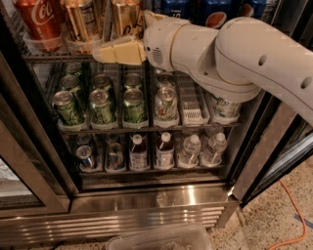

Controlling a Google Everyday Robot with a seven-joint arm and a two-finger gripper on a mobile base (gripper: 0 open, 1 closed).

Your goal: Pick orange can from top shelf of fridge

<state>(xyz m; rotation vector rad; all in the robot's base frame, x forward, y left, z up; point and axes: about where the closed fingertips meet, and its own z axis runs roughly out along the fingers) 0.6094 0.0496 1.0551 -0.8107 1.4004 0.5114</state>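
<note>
Fridge (146, 215): stainless steel, slotted base grille, dark door frames. Top shelf (49, 57): thin wire rack with clear plastic lane trays. On it stand one red Coca-Cola can (39, 22), one gold can (83, 22), the orange can (126, 17) with a glossy golden-orange cylindrical body, and blue Pepsi cans (215, 14) to the right.

Gripper (116, 51): cream plastic on a smooth white rounded arm, at the shelf front, just below and in front of the orange can. The jaws are wide open.

Rack below: at least seven green cans (101, 105). Bottom rack: two cans, two dark bottles (139, 152), two clear bottles (188, 151)
</note>
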